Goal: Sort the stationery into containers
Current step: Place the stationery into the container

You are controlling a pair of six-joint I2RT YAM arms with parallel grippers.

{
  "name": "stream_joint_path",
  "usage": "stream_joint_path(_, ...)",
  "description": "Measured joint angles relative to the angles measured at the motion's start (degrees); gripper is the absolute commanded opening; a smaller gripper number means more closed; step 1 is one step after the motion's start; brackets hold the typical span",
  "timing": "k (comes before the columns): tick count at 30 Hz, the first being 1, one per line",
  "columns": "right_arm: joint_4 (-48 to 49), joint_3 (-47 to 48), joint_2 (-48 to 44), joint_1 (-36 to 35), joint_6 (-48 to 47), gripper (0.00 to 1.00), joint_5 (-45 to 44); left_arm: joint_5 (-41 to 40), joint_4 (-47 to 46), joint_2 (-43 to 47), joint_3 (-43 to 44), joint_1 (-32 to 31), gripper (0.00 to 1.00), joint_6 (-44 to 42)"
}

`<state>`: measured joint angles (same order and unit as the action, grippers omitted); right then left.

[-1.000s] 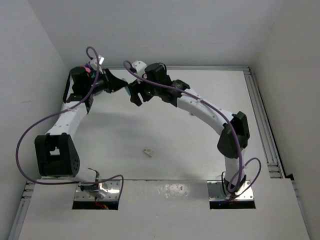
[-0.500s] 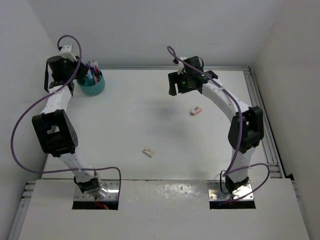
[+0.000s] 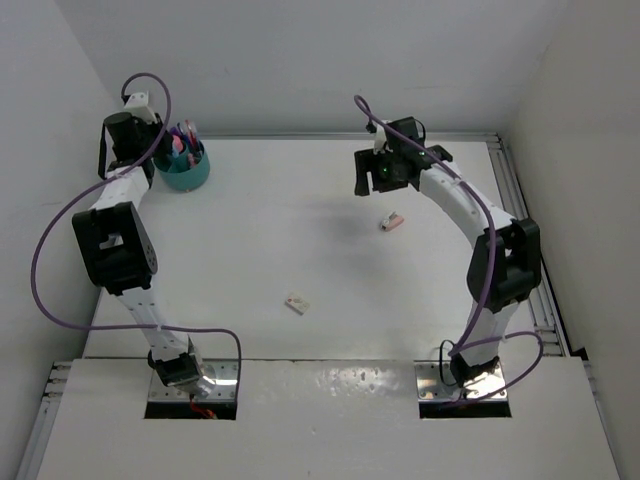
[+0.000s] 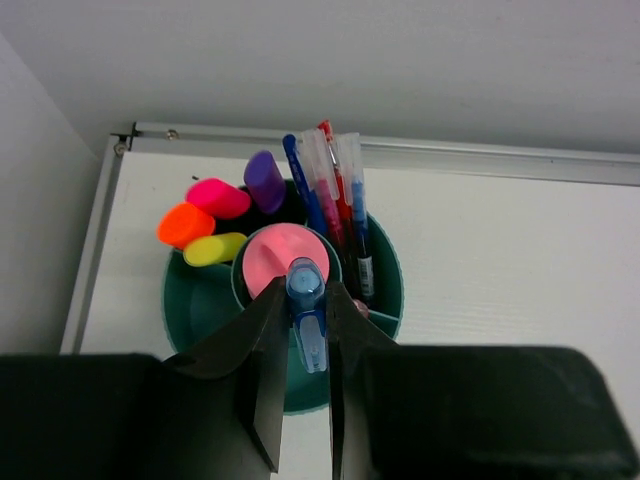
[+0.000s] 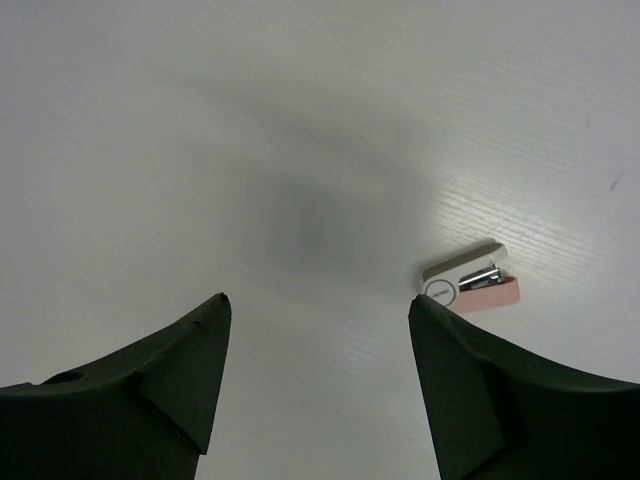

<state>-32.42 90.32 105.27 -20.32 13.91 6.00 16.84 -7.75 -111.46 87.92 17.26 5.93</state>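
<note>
Though unclear overhead, left end effector (image 4: 308,298) tight on pen (image 4: 309,325); right end effector (image 5: 316,302) apart.

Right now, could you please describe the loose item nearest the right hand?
On the white table, right of centre by the right hand, lies a small white-and-pink piece. Its pink edge and metal insert separate it from the paler piece mid-table.
</note>
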Motion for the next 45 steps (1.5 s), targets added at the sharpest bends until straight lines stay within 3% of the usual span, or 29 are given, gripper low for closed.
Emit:
stream_joint_path(27, -2.21, -8.52, -3.67, 9.35, 1.33, 0.71, -0.07, -2.29, -4.07, -1.99, -0.61, -1.62, 0.0, -0.74)
stream_joint_path(45, -2.21, -8.92, -3.78, 9.57, 1.77, 0.71, 0.0, -2.69, -5.66, 0.26, -4.46, -1.9, 0.0, -0.72)
